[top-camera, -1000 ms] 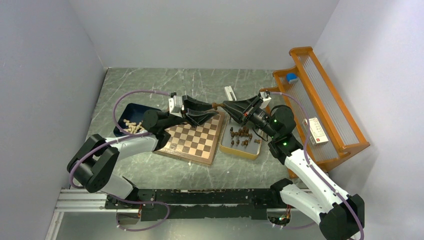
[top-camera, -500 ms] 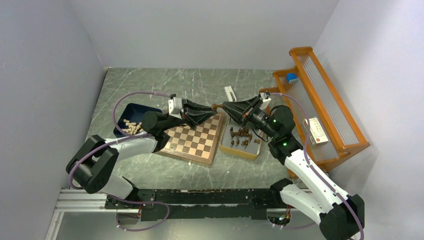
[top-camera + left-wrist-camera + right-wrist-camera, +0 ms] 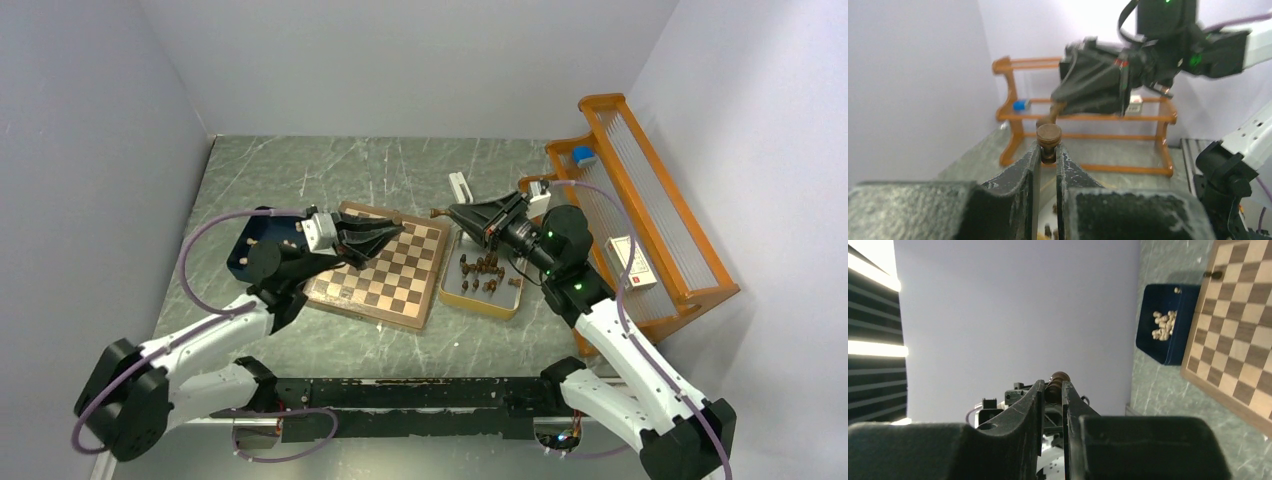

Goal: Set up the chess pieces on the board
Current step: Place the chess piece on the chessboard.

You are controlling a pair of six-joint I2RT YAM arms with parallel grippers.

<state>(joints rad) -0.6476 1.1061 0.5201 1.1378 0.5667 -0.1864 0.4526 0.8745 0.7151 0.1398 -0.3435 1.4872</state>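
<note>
1. The top view is lit evenly and softly; only faint shadows are cast.
2. In the left wrist view, the fingers (image 3: 1023,192) at the bottom are blurred, the chess piece (image 3: 1049,141) less so.
3. In the right wrist view, light strips (image 3: 870,272) at the left edge are blown out; the board (image 3: 1243,325) is rendered sharp.

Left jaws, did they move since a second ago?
Yes. They slid left along the board, away from its far right corner and the right jaws.
</note>
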